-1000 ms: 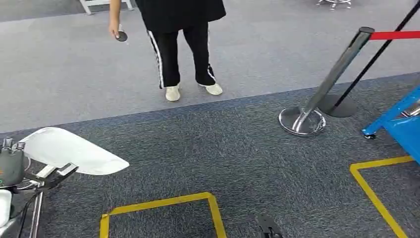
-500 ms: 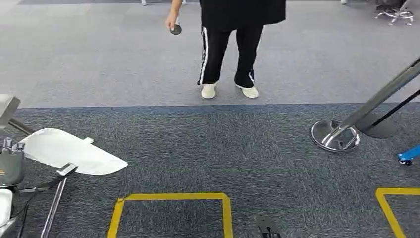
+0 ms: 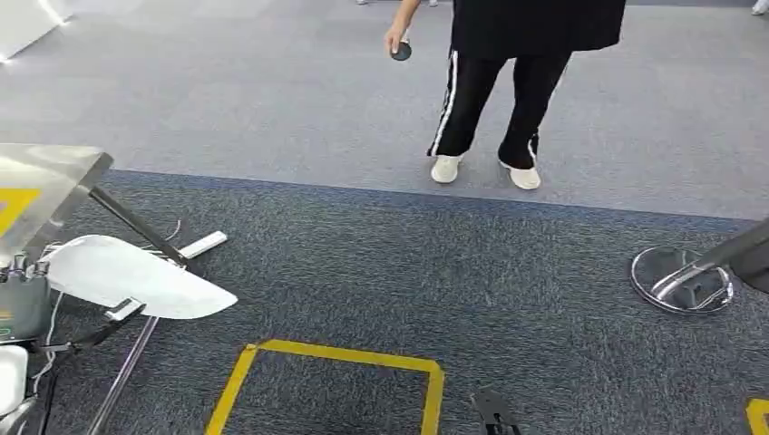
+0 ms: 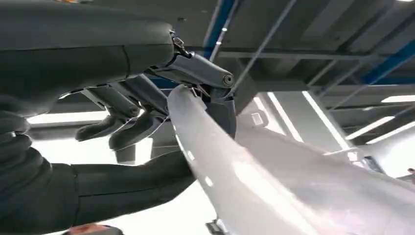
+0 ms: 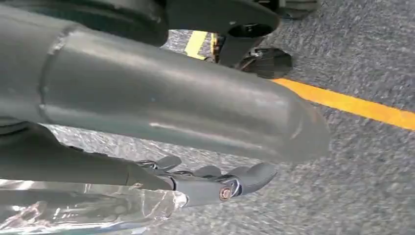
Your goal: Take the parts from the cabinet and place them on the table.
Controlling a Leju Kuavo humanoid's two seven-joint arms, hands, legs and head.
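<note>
My left hand (image 4: 122, 117): fingers (image 4: 105, 125) curled around the near end of the white part (image 4: 274, 191), thumb under it, so the part is pinched and held. In the head view the same white part (image 3: 127, 276) sticks out rightward from my left hand (image 3: 20, 304), above the dark carpet (image 3: 408, 272), not touching it.

My right hand (image 5: 215, 183): hanging low over the carpet, fingers (image 5: 244, 176) loosely bent. A crinkled clear-wrapped piece (image 5: 88, 205) sits against the underside of the hand; can't tell if the fingers actually grip it.

Further out: metal surface (image 3: 41, 186) with a yellow mark at left, slanted leg under it, just behind the held part. A small white bar (image 3: 201, 245) lies on the carpet beside the leg. Yellow tape square (image 3: 335, 358) on the carpet directly ahead of me. Chrome stanchion base (image 3: 682, 279) at right.

Far side, on the lighter grey floor (image 3: 227, 91): a person (image 3: 508, 82) in black trousers with a white stripe and white shoes, holding a small dark round object (image 3: 401, 52) in 1 hand.
</note>
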